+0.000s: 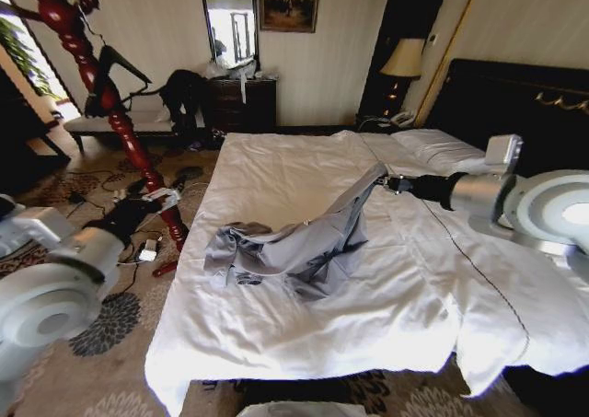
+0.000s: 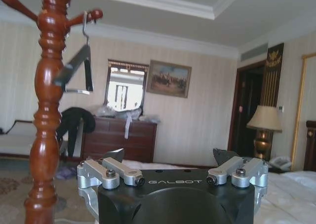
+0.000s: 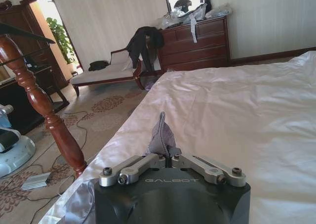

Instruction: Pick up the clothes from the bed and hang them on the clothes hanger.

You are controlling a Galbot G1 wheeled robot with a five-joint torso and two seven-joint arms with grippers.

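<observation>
The grey-blue shirt (image 1: 294, 247) lies crumpled in the middle of the white bed (image 1: 276, 173). One part of it is pulled up into a peak toward the headboard side. My right gripper (image 1: 382, 182) is shut on that peak, and the right wrist view shows the jaws (image 3: 170, 155) pinching a fold of fabric (image 3: 162, 134). My left gripper (image 1: 161, 199) is off the bed's left side, close to the coat stand, and is open (image 2: 172, 157) with nothing between its fingers. The black clothes hanger (image 1: 115, 67) hangs by its hook from a peg of the stand (image 2: 76, 68).
The dark-red coat stand (image 1: 120, 113) rises from the carpet left of the bed, with cables and a small box (image 1: 147, 249) at its foot. A dresser (image 1: 241, 104), a bench with a black garment heap (image 1: 184, 95) and a lamp (image 1: 403, 60) line the far wall.
</observation>
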